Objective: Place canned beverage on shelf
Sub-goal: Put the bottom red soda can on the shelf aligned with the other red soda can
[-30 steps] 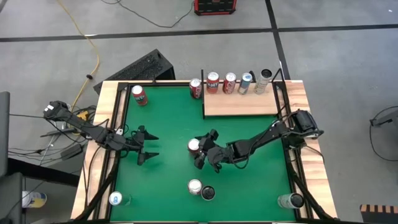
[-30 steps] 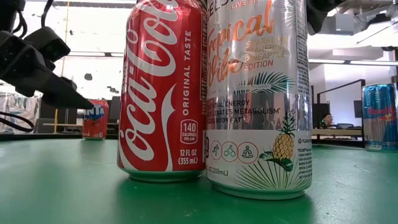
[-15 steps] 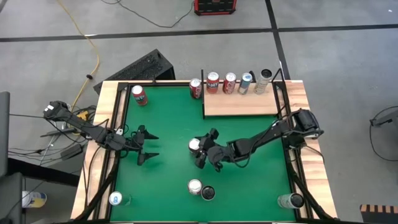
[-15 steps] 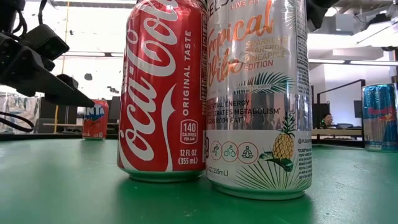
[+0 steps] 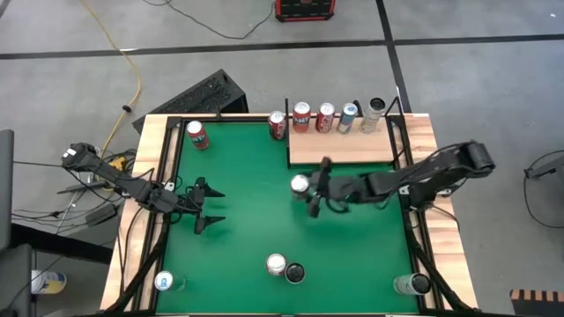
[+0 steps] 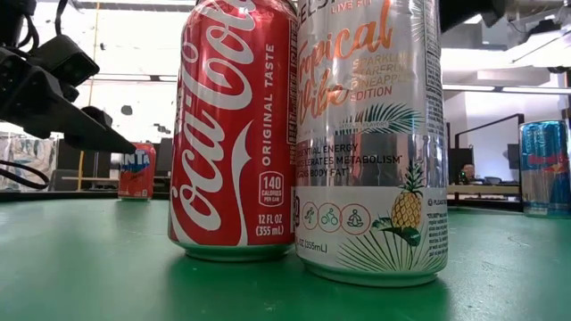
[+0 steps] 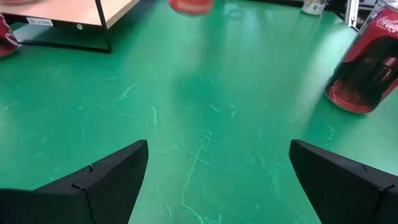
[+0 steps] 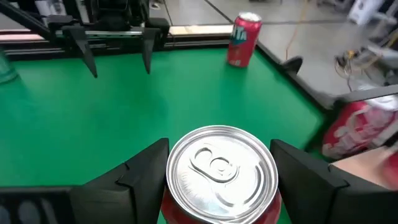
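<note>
A concrete floor with taped lines and loose cables surrounds the green bench (image 5: 247, 220), which is framed by wooden rails. The right end effector (image 5: 310, 189) is over the middle of the bench, with a red can (image 5: 300, 184) clamped upright between its fingers; the right wrist view shows the silver lid (image 8: 219, 173) squarely between the two dark fingers (image 8: 140, 173), a hold that keeps the can level for setting down. The shelf (image 5: 342, 148) lies just beyond that end effector, on its far side towards the bench's back edge, so the carry looks nearly over. A row of cans (image 5: 335, 117) lines the shelf's far edge, leaving the near strip of board free, which is probably where this one should go. One more red can (image 5: 278, 125) stands off the board just beside its corner post.

The left end effector (image 5: 208, 205) waits near the left rail with its fingers spread wide and nothing between them, well clear of the route. Ahead of it and to one side stand two cans (image 5: 285, 268) touching each other, presumably awaiting their turn.
</note>
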Controlling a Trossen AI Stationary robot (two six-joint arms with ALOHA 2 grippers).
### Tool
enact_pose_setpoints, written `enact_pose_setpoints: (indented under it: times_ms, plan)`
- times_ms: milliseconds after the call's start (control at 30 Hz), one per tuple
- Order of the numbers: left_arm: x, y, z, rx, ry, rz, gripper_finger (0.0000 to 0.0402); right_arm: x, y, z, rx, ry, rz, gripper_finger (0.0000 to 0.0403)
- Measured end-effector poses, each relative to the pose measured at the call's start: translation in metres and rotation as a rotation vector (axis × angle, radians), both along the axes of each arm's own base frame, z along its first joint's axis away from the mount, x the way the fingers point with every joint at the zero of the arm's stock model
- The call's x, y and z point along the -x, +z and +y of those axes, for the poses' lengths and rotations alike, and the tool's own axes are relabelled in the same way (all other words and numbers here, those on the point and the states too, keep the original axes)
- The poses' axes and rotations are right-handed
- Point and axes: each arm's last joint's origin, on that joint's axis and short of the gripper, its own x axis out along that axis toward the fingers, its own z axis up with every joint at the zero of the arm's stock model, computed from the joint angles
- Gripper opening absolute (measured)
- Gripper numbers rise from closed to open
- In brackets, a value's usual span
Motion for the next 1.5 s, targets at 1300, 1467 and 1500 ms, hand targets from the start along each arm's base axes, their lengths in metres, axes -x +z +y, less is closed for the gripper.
enact_pose_setpoints:
  times_ms: [1300, 1467, 1500]
  plan:
    - [0.000, 0.000, 0.000, 0.003, 0.001, 0.000, 0.0376, 0.025, -0.022, -0.198, -0.019, 0.236, -0.080, 0.0284]
    - [0.000, 0.000, 0.000, 0.003, 0.001, 0.000, 0.0376, 0.025, -0.018, -0.202, -0.013, 0.226, -0.082, 0.0285]
    - [0.000, 0.000, 0.000, 0.003, 0.001, 0.000, 0.0376, 0.025, -0.018, -0.203, -0.014, 0.224, -0.081, 0.0285]
